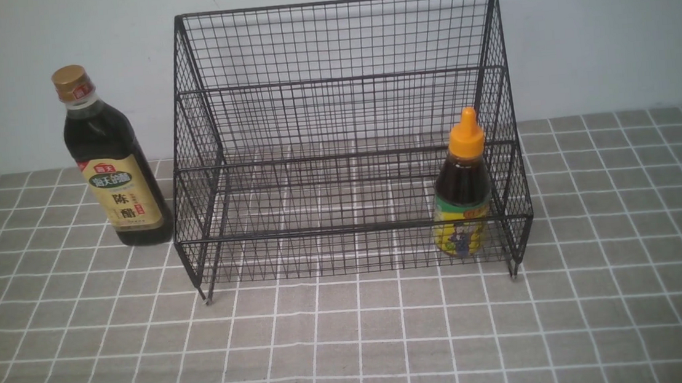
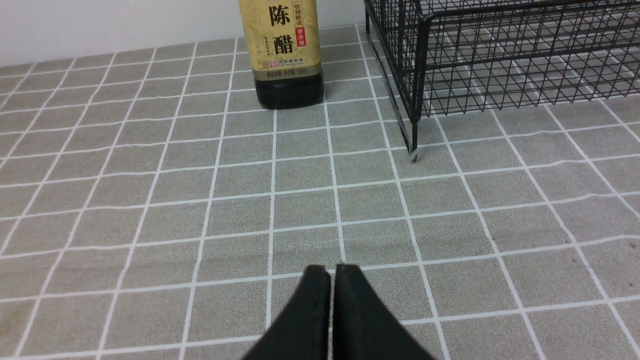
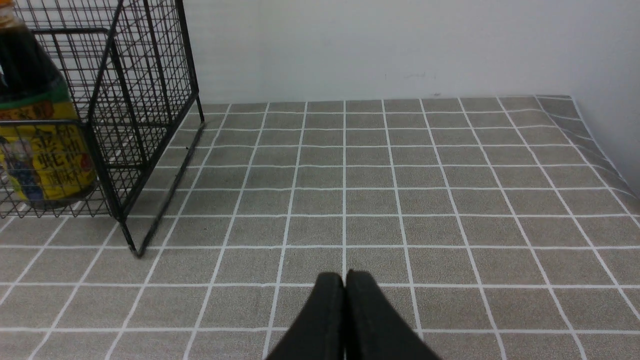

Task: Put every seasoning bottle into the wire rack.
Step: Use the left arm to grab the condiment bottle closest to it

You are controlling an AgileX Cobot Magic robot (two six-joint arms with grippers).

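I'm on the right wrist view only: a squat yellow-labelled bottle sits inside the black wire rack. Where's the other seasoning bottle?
Observer: The tall dark bottle with gold cap and tan label stands upright on the grey checked tablecloth, outside the black wire-mesh rack, to its left.
Operator: Touching the rack?
Observer: No; the left wrist view shows bare cloth between the bottle's base and the rack's side.
Operator: And the left gripper?
Observer: The left gripper is shut and empty, above the cloth, short of that bottle.
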